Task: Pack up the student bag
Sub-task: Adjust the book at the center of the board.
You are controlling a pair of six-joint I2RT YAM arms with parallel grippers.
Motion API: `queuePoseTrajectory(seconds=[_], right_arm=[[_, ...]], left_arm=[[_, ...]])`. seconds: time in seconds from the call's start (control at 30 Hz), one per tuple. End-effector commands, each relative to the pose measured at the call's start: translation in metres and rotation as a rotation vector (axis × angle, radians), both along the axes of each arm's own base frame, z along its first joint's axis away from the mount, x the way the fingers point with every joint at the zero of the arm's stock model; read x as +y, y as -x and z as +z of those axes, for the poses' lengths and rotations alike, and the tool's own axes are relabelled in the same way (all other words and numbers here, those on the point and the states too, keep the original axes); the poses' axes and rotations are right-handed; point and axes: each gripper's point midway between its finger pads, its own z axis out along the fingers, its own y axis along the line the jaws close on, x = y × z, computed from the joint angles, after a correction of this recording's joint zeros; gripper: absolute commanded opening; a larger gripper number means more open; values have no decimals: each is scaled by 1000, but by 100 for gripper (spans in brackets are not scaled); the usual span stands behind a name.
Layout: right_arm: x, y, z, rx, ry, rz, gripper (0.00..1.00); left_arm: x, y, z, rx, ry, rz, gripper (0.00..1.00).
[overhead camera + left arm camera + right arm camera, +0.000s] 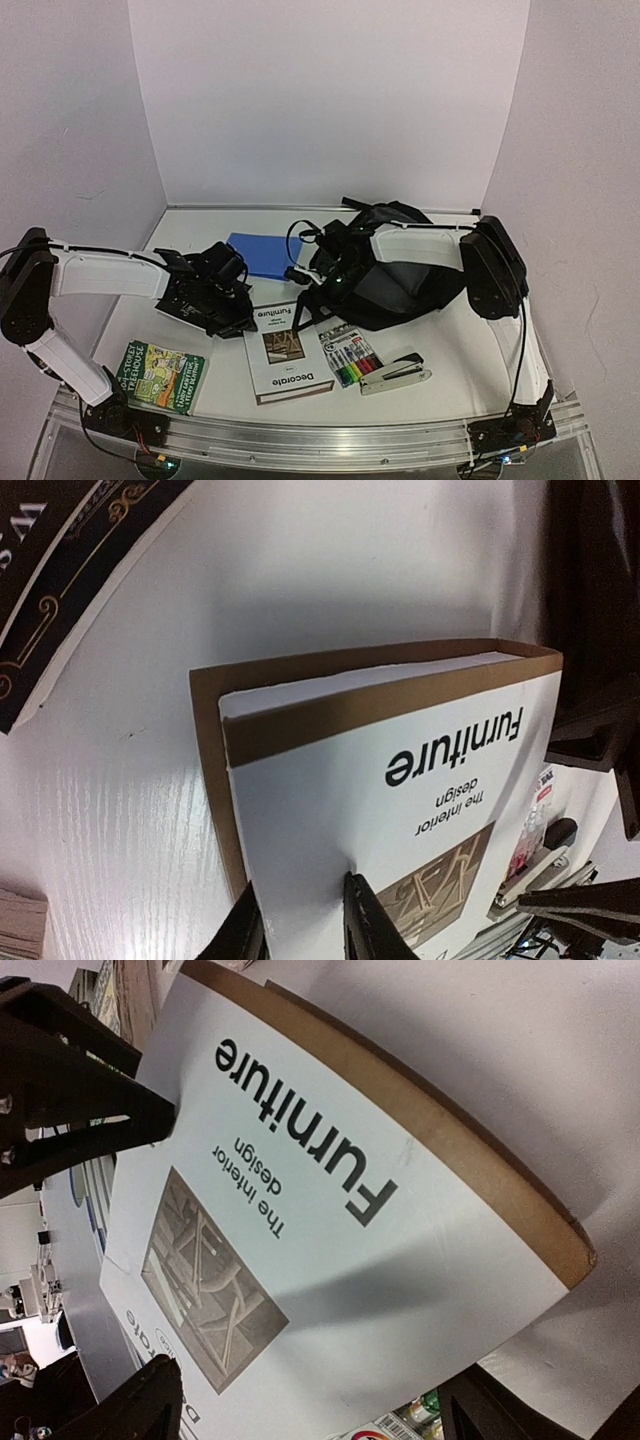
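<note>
Now, left jaws astride edge of Furniture book (400,810) (white table (300,580) alongside)

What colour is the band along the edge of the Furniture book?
Brown band on the white book; shows best in the right wrist view.

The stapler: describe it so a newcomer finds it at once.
Find the black backpack, right of centre. Toward the near edge from it lies a marker pack, with the stapler on its right. Unlike its neighbours, it is black-and-silver, long and low.
</note>
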Motion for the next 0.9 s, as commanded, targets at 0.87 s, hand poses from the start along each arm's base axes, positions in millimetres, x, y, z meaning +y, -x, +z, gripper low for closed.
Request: queuePoseTrajectory(seconds=[0.87], right_arm=[[-112,-153,105,-356,-21,-401,86]], left_arm=[[-91,-157,77,-297,242,-193,53]])
